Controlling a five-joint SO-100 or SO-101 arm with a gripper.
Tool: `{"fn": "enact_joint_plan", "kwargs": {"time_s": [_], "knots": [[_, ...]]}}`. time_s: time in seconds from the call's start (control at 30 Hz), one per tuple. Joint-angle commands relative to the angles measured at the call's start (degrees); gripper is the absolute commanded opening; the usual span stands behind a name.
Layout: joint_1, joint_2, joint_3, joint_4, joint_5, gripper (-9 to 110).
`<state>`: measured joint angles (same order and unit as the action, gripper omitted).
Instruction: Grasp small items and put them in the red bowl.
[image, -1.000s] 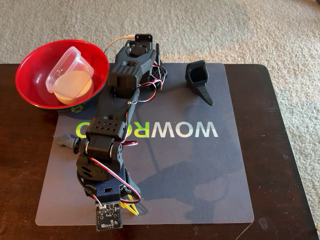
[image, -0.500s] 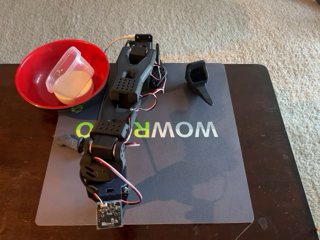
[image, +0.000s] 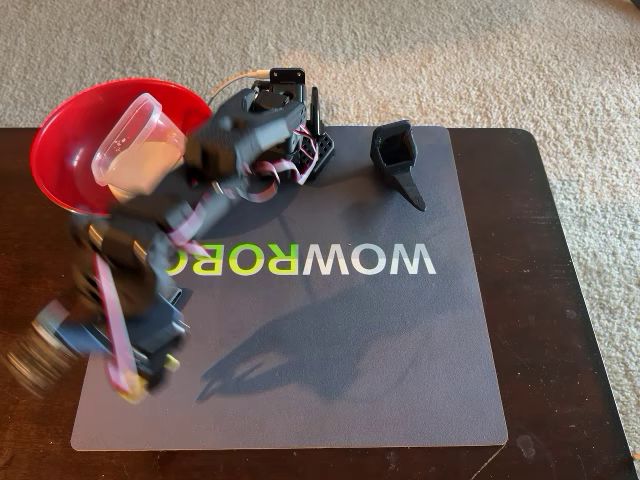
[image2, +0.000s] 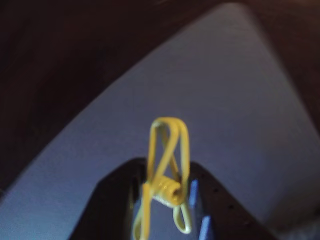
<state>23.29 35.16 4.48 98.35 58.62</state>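
The red bowl (image: 70, 150) stands at the table's back left in the fixed view, with the clear square tub (image: 135, 140) lying in it. The black scoop-shaped part (image: 400, 160) rests on the grey mat at the back right. My gripper (image: 150, 380) is blurred, above the mat's front left corner. In the wrist view the gripper (image2: 165, 177) is shut on the yellow clothespin (image2: 167, 160), held above the mat. A bit of yellow also shows at the gripper in the fixed view (image: 170, 366). The small white bowl is in the red bowl, partly behind the tub, and an end of the dark grey clip shows beside the arm.
The grey mat (image: 400, 350) with WOWROBO lettering covers most of the dark wooden table (image: 560, 300). The arm's base (image: 285, 120) stands at the mat's back edge. Beige carpet (image: 450, 50) lies beyond the table.
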Motion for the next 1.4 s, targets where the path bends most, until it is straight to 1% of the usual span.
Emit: {"fn": "enact_joint_plan", "kwargs": {"time_s": [0.0,0.1,0.17,0.33,0.4,0.47,0.57,0.63,0.7,0.73,0.8,0.87,1.0,1.17,1.3,1.37], "knots": [[4.1,32.3,24.5,0.0,-8.9,0],[8.2,52.7,44.7,-0.1,-14.2,0],[10.4,66.5,59.9,-0.2,-14.2,0],[19.2,94.3,87.1,-0.5,-12.3,0],[25.3,101.4,96.7,-1.2,-9.7,0],[33.7,105.8,105.4,-4.0,-5.6,0],[44.9,109.2,116.6,-12.0,0.6,0],[48.9,109.7,121.9,-18.2,2.2,0],[50.4,108.7,124.3,-21.8,2.3,1],[50.6,108.2,124.7,-22.6,2.4,4],[51.2,107.6,124.8,-23.1,2.5,17],[51.2,107.1,124.6,-23.1,2.9,24],[47.8,106.3,123.5,-23.0,2.4,26],[41.3,105.0,115.3,-18.9,-2.4,31],[32.7,102.8,107.7,-15.8,-11.2,31],[27.8,98.3,103.1,-15.0,-16.3,31]]}}
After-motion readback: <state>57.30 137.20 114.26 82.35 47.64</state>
